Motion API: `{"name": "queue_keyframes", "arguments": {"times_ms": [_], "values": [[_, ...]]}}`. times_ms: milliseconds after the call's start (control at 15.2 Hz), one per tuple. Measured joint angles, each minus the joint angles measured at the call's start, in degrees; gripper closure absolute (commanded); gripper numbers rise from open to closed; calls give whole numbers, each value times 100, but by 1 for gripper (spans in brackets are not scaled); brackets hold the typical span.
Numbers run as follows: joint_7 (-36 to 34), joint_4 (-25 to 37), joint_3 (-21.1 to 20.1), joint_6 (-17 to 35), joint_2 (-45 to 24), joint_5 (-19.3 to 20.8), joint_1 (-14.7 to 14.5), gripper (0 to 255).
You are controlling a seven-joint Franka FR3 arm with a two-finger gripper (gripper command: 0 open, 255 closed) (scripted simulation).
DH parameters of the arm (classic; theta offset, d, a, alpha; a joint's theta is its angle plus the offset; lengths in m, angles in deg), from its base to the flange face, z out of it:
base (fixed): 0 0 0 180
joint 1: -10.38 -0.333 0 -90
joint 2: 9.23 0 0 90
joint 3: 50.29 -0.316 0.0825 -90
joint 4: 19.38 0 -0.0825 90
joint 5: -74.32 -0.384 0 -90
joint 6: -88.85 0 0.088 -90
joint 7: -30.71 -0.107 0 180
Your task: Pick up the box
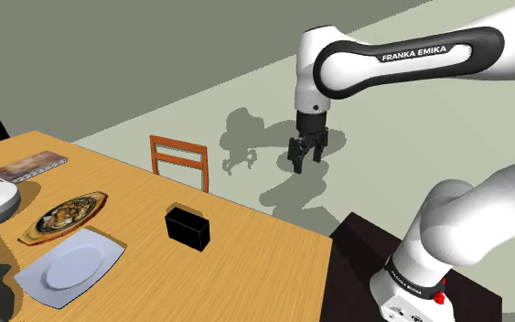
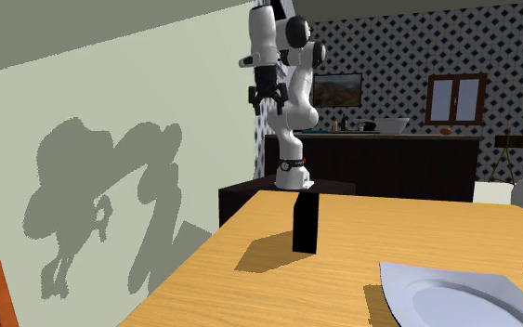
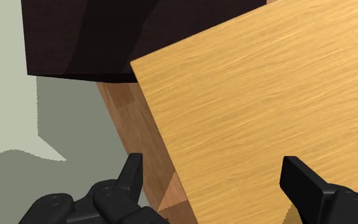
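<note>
Near the worktop's (image 1: 246, 247) corner beside my stand (image 1: 383, 252), a little in from the edge where the wooden chair (image 1: 180, 161) is drawn up, the black box (image 1: 187, 227) stands upright on a narrow base. It has nothing touching it. The square white plate (image 1: 68, 265) and the dish of food (image 1: 63, 218) lie further along, well apart from it.

My end effector (image 1: 305, 151) hangs high above that same corner, pointing down, with its fingers spread wide and nothing between them. The wrist view looks past them at the corner's bare wood and the floor beyond.

I judge the box to be stiff and light, a thin slab with flat, smooth faces that may slip under a weak pinch. Standing tall on so small a footing, it would probably topple if I nudged it on the way down. I would take it across its thin dimension, pads on the two broad faces, low enough below the top edge to seat well, and close squarely so it does not twist.
</note>
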Motion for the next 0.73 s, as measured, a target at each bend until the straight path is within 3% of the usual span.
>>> {"name": "queue_keyframes", "arguments": {"times_ms": [726], "values": [[-546,550,-729,1723,-1952,60,-271,0]]}}
